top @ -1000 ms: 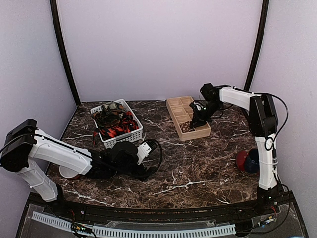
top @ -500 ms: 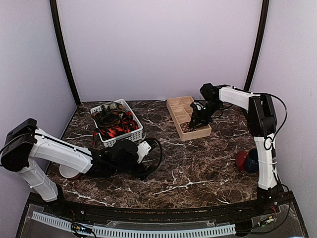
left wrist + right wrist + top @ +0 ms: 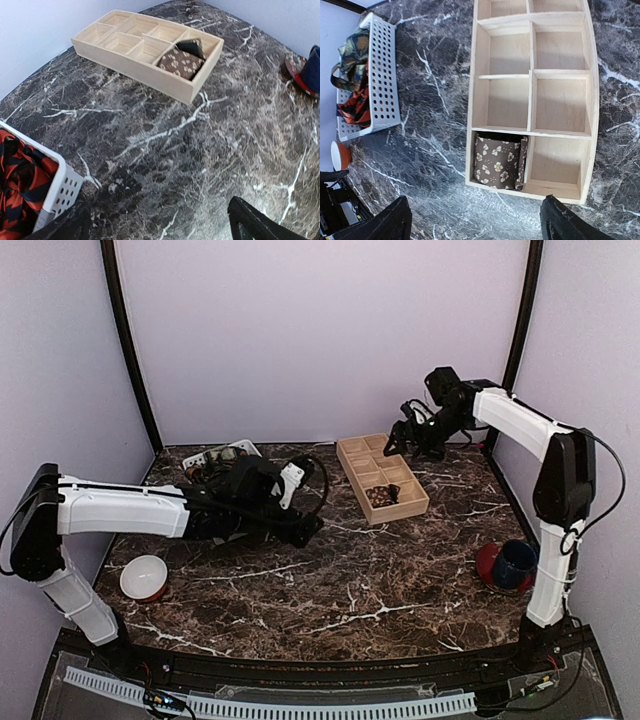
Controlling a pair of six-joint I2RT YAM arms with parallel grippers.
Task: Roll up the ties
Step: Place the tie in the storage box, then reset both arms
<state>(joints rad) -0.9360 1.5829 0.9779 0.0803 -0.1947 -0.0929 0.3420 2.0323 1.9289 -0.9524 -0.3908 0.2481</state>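
Observation:
A rolled brown tie with tan flowers stands in a near corner compartment of the wooden tray; the same tie shows from above, and again as the roll in the left wrist view. My right gripper hangs open above the tray's far end, and the right gripper holds nothing. More ties lie in the white basket: a red-and-black tie and a dark green patterned one. My left gripper is open beside the basket, well above the table.
A white bowl sits at the front left. A dark blue cup on a red plate stands at the right edge. My left arm crosses in front of the basket and hides most of it from above.
My right gripper opened, left the rolled brown tie in the tray and rose toward the back. My left arm swung from the front table area up to the basket, uncovering the bowl.

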